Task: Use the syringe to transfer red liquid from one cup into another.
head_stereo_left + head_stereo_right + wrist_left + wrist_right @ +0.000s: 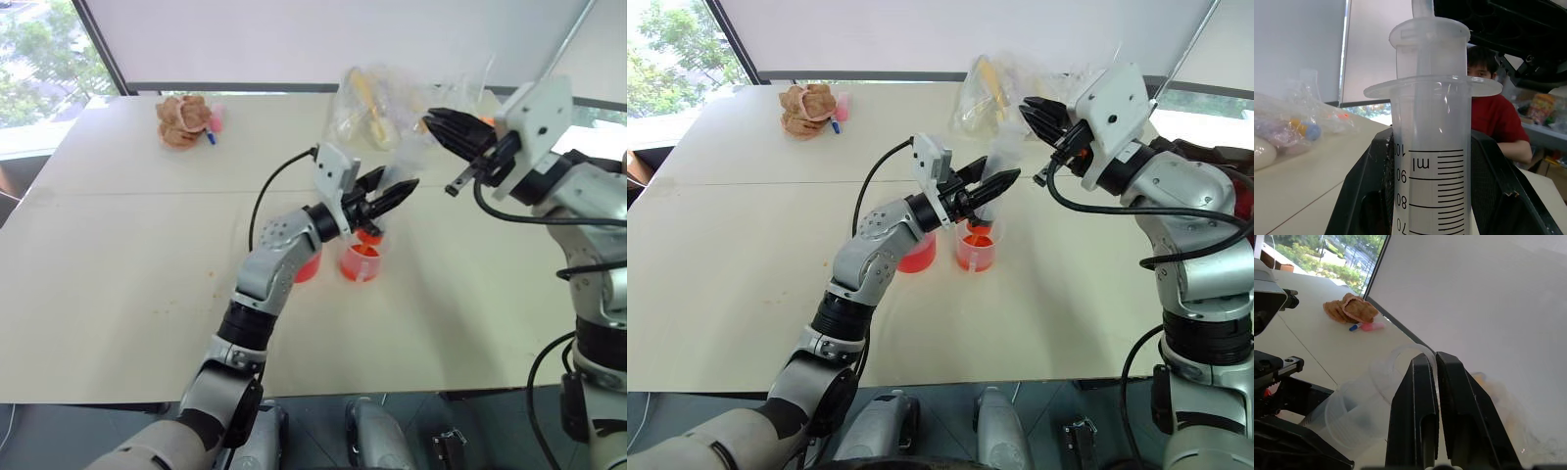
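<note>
Syringe [1432, 147] held upright in left gripper [384, 199], centre of frame, tip down over the smaller cup [364, 258].

Left fingers [1369, 196] clamped on the clear barrel, just under its flange; plunger sticks up twd the right gripper [449, 128], upper right. Right fingers [1415, 416] pressed together on the plunger's top flange. Smaller cup holds red liquid [362, 264]; larger beaker [917, 255] w/ red contents sits just beside it, partly behind the left arm. Both on the white table [127, 284]. Clear plastic bag [377, 108] at upper centre; brown lump & pink item [186, 119] at upper left.
</note>
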